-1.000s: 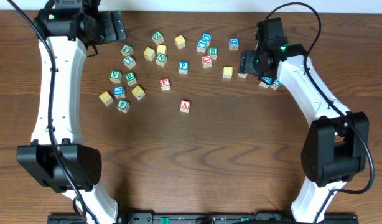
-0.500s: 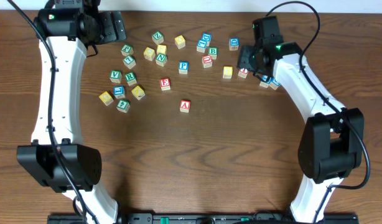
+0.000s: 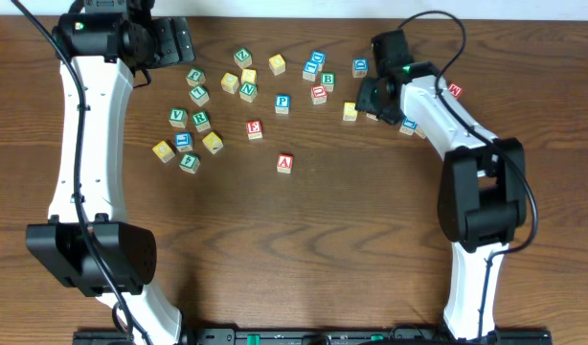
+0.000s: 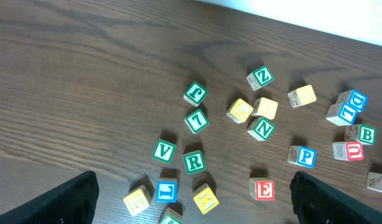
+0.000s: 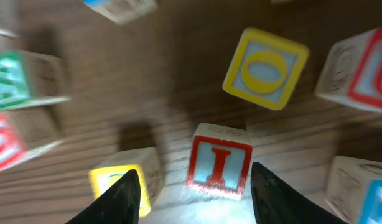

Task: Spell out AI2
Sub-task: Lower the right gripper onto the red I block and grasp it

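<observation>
A red A block (image 3: pixel 284 163) sits alone in the middle of the table. A red I block (image 5: pixel 219 160) lies on the table between the fingers of my half-open, closing right gripper (image 5: pixel 202 198), which hovers low over it without touching. In the overhead view the right gripper (image 3: pixel 367 98) is at the right cluster of blocks. My left gripper (image 3: pixel 166 40) is open and empty, high at the back left (image 4: pixel 194 208). I cannot make out a 2 block.
Several letter blocks lie scattered at the back: a red E (image 3: pixel 255 128), a blue P (image 3: pixel 282 102), a green V (image 4: pixel 164 151) and a green R (image 4: pixel 193 161). A yellow O block (image 5: pixel 265 68) and a yellow block (image 5: pixel 125 177) flank the I.
My right gripper has moved left along the back right cluster and now sits over the I block. A red block at the far right has come into view. The left arm has not moved.
</observation>
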Available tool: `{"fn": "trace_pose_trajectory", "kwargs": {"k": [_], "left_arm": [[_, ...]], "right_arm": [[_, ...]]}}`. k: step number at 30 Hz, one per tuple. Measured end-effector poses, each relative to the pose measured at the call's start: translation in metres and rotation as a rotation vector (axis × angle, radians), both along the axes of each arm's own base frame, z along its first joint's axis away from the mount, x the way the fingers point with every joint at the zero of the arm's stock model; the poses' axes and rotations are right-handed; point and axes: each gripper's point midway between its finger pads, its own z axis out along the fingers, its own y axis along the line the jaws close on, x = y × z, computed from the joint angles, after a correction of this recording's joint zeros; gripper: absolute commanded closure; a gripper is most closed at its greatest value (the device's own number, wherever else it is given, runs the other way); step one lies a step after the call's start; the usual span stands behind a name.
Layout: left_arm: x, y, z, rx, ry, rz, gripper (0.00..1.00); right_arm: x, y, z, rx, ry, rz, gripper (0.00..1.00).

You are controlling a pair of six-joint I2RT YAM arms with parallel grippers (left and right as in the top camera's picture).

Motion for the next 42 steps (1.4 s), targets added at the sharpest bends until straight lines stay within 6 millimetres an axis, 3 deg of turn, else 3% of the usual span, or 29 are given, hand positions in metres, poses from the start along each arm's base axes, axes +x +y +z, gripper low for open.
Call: {"fn": "trace_pose_trajectory", "kwargs": {"k": [10, 20, 24, 31, 42], "left_arm": [[0.000, 0.000, 0.000, 0.000, 0.000, 0.000, 0.02], [0.000, 0.000, 0.000, 0.000, 0.000, 0.000, 0.02], [0.000, 0.000, 0.000, 0.000, 0.000, 0.000, 0.02], [0.000, 0.000, 0.000, 0.000, 0.000, 0.000, 0.02], [0.000, 0.000, 0.000, 0.000, 0.000, 0.000, 0.02]], "right_arm": [[0.003, -0.006, -0.006, -0.032, -0.005, -0.024, 0.61], [0.006, -0.010, -0.013, -0.054, -0.010, -0.036, 0.63], [0.003, -0.010, -0.028, -0.063, 0.019, -0.033, 0.70], [0.005, -0.011, -0.027, -0.073, 0.011, -0.029, 0.88], [-0.008, -0.011, -0.020, -0.070, 0.054, -0.019, 0.89]]}}
